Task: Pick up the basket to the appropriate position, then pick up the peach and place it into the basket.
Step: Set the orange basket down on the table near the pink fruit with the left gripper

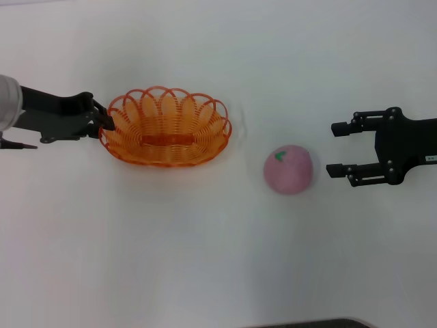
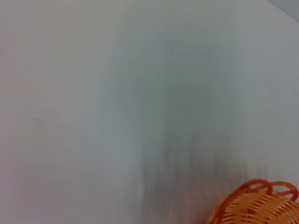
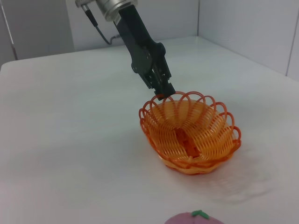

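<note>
The orange wire basket (image 1: 208, 130) sits on the white table, left of centre. My left gripper (image 1: 106, 124) reaches in from the left and is opening at the basket's left rim; the right wrist view shows its fingers (image 3: 163, 90) letting go of the basket's rim. A corner of the basket (image 2: 257, 205) shows in the left wrist view. The pink peach (image 1: 289, 169) with a green leaf mark lies right of the basket, apart from it; its top shows in the right wrist view (image 3: 194, 218). My right gripper (image 1: 333, 149) is open and empty, just right of the peach.
The white table (image 1: 205, 260) spreads around both things. A dark edge (image 1: 307, 323) shows at the table's front. Grey walls (image 3: 247, 28) stand beyond the table's far side in the right wrist view.
</note>
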Tool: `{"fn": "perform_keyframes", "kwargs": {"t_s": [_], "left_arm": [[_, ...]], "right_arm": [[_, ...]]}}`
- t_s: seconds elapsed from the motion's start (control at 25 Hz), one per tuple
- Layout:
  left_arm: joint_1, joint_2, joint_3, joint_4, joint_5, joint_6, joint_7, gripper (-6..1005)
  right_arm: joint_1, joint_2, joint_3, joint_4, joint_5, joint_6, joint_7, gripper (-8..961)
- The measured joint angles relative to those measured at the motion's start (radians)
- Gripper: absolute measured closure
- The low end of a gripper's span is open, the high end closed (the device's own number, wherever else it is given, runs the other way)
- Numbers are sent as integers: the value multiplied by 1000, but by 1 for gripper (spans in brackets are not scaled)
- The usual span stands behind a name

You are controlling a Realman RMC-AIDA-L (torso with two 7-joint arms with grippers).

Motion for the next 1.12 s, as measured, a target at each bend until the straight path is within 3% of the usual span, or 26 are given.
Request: {"fn": "perform_keyframes", "kwargs": {"t_s": [0.36, 0.52, 0.6, 0.8, 0.88, 1.12], "left_arm": [[102, 6, 19, 202, -41, 29, 103, 592], [190, 4, 11, 341, -166, 28, 293, 451], [238, 4, -16, 382, -298, 52, 463, 380], [334, 1, -138, 375, -670, 281, 926, 317], [356, 2, -194, 346, -742, 395, 1073, 313], [431, 0, -263, 252, -754, 508, 1344, 300]], "right_arm": [[6, 8, 43, 5, 0, -3, 52, 219], [19, 12, 65, 3, 18, -6, 116, 219], [22, 12, 66, 7, 38, -8, 145, 220], [27, 18, 67, 7, 63, -29, 212, 294], [28, 19, 67, 5, 72, -35, 230, 315], [37, 19, 67, 0, 80, -49, 296, 325]]}}
